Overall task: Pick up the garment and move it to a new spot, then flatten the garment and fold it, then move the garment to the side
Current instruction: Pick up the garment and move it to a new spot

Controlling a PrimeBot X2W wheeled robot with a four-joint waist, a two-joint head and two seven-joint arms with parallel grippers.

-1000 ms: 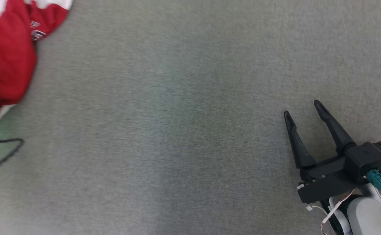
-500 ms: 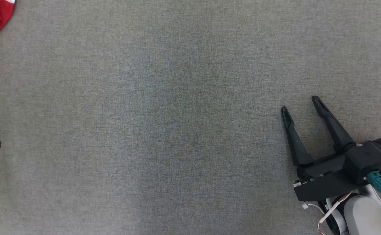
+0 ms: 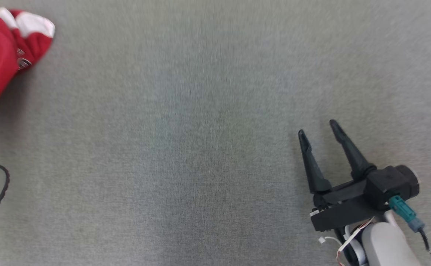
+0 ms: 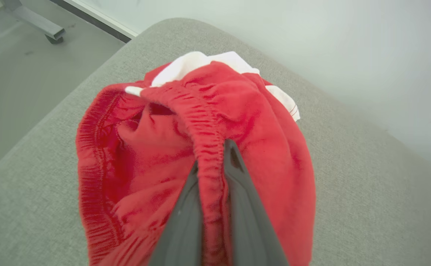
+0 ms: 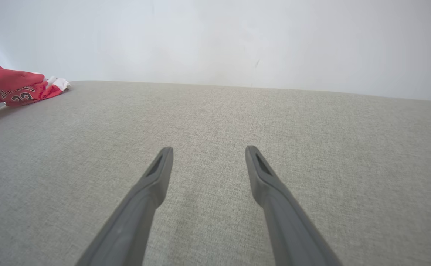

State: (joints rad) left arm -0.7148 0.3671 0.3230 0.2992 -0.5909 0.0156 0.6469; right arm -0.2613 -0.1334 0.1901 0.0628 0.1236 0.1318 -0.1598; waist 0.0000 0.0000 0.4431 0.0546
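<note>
Garment [image 4: 237,122] bunched near grey surface [image 4: 367,166] corner.

The right gripper [image 3: 317,127] has two long, dark fingers [image 3: 311,166] that taper to narrow tips, each with a slim slot-shaped recess near its end, and they rise from a blocky black base [image 3: 343,212] joined to a round black housing [image 3: 389,181]. A teal connector [image 3: 398,204] with a grey-blue end plugs into that housing and trails a thin black cable [image 3: 426,242] — beside it, thin white and red wires [image 3: 348,240] run along the pale grey forearm [image 3: 382,244]. The left gripper [image 4: 213,155] shows the same fingers close up — smooth, matte, dark grey.
</note>
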